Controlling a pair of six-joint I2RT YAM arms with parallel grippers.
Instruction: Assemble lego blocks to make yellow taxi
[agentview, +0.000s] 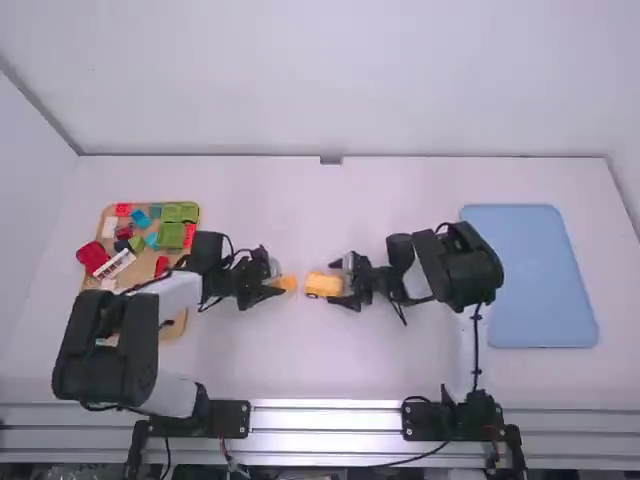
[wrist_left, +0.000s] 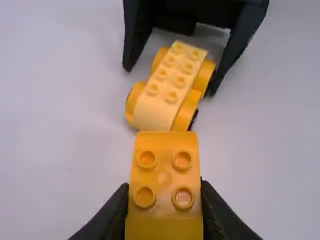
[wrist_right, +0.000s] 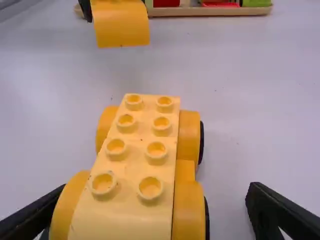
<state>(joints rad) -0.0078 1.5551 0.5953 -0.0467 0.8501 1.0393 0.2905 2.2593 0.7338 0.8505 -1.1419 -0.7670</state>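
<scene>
Wooden tray (agentview: 177, 326): located to the left of the left tool (agentview: 275, 287). Contents: green blocks (agentview: 180, 212), a teal block (agentview: 141, 218), red blocks and a white-and-red piece (agentview: 116, 265). Blue tray (agentview: 530, 280): located to the right of the right tool (agentview: 341, 284).

Left tool: clamped on a yellow block (wrist_left: 165, 170). The block has four studs on its upper face and a curved end. Right tool: fingers apart, one on each side of the yellow car base (wrist_right: 132, 150).

The car base rests on the counter, near the held block, with a gap between them. It has eight studs in two rows, smooth sloping ends, rounded yellow wheel parts on both sides and black edges.

Counter (agentview: 270, 360): white, beneath both tools. Wall (agentview: 330, 80): plain, pale, beyond both tools.
</scene>
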